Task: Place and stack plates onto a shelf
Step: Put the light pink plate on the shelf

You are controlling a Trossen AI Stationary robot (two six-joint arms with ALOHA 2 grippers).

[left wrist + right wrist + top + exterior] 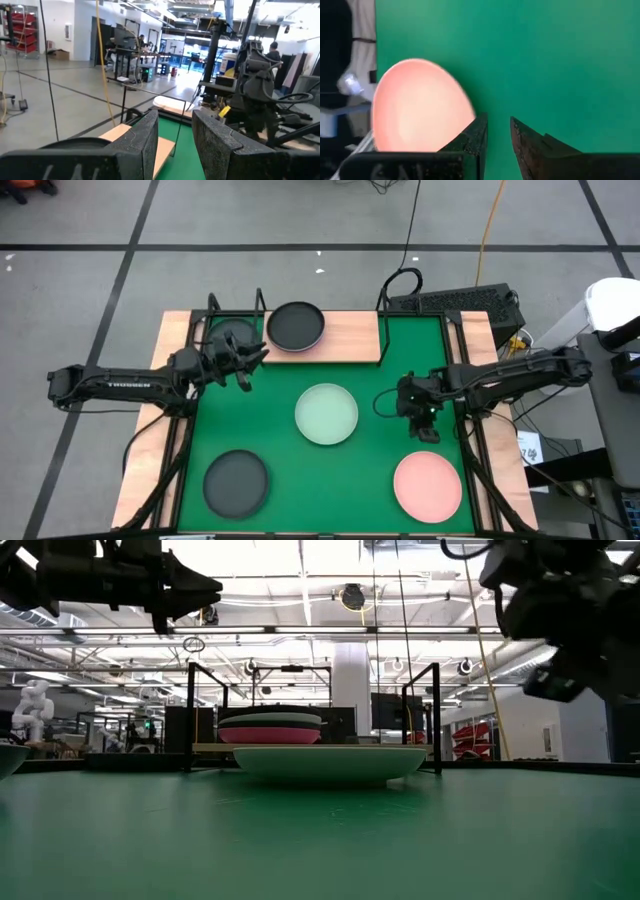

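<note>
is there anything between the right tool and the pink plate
Nothing visible. The right tool, empty with a narrow gap between its fingers, hangs over bare green mat just beyond the light pink plate. The pale green plate sits off to the side.

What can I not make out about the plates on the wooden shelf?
Stack's plate count: high view shows only the top round dark grey plate; in the low view the stack shows only edge-on.
</note>
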